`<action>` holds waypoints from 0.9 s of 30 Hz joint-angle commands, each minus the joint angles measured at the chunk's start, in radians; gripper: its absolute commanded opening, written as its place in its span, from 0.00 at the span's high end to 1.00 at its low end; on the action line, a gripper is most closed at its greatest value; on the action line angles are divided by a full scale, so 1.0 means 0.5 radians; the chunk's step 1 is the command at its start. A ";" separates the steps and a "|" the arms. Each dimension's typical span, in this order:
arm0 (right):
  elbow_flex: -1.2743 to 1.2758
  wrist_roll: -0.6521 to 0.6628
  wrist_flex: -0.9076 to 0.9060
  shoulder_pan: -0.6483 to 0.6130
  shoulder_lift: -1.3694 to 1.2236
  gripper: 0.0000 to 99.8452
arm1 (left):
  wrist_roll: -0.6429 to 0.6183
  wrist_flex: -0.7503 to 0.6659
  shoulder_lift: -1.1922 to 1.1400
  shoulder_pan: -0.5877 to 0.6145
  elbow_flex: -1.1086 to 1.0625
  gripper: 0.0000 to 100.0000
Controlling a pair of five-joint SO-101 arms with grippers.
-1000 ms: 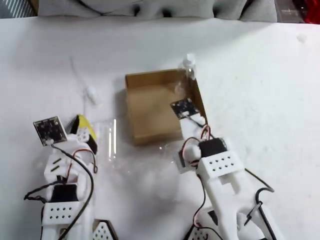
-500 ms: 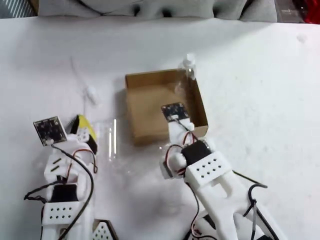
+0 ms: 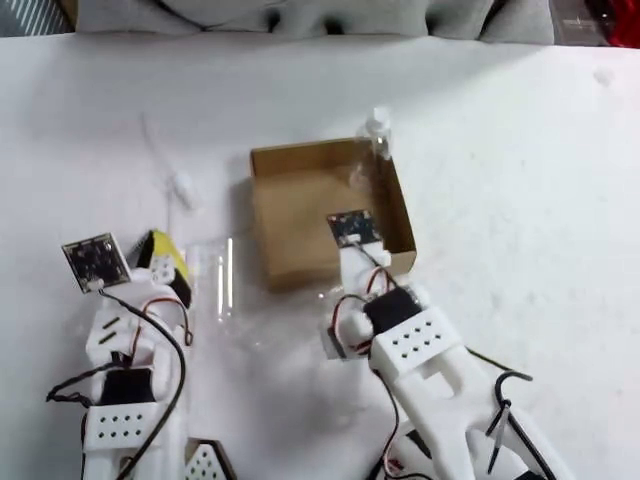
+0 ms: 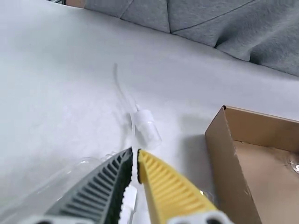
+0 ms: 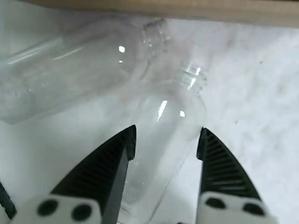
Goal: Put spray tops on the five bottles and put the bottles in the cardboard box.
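The white table (image 3: 520, 150) runs up to a grey tufted cushion (image 3: 300, 18) along its far edge. The cardboard box (image 3: 300, 215) sits open-topped in the middle, and its near wall stands between my right arm and the inside of the box.

My right gripper (image 5: 166, 137) is down at the table just in front of that wall. In the right wrist view its fingers are spread wide, one on each side of an uncapped bottle (image 5: 173, 107). This bottle lies on the table with its threaded neck toward the box. I cannot tell whether the pads touch it. A second uncapped bottle (image 5: 70, 70) lies just beside it at an angle, with its neck close to the first one's neck and close under the box wall.

My left gripper (image 4: 134, 154) hangs near the table, left of the box. Its grey and yellow fingers are pressed almost together, leaving a thin slit with a sliver of white in it that I cannot identify. Just ahead of it a loose spray top (image 4: 147, 127) lies on its side, white, with its thin dip tube (image 4: 119, 84) trailing away across the table. A third bottle (image 3: 222, 272) lies between the left gripper and the box.

A capped bottle (image 3: 379, 135) stands upright at the box's far right corner, wearing a white spray top. I cannot tell whether it is just inside or just outside the wall.

All the bottles are clear, colourless plastic. Against the white table they show mostly as glints and faint outlines.
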State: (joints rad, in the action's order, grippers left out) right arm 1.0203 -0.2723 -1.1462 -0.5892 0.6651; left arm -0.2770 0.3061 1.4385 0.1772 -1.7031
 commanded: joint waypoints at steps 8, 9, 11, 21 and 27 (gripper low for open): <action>0.141 -0.132 0.216 -0.112 -0.011 0.83 | 0.018 -0.055 0.014 0.023 0.009 0.98; 0.141 -0.107 0.216 -0.109 -0.011 0.83 | 0.018 -0.055 0.014 0.023 0.009 0.98; 0.147 0.018 0.210 -0.106 -0.038 0.83 | 0.018 -0.055 0.014 0.023 0.009 0.98; 0.000 0.104 0.213 -0.063 -0.496 0.83 | 0.018 -0.052 0.017 0.023 0.009 0.98; -0.006 0.104 0.210 -0.063 -0.523 0.86 | 0.018 -0.052 0.017 0.023 0.009 0.98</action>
State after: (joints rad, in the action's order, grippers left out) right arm 1.0234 -0.2355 -1.0510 -0.6229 0.4319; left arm -0.2770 0.3061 1.4385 0.1772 -1.7031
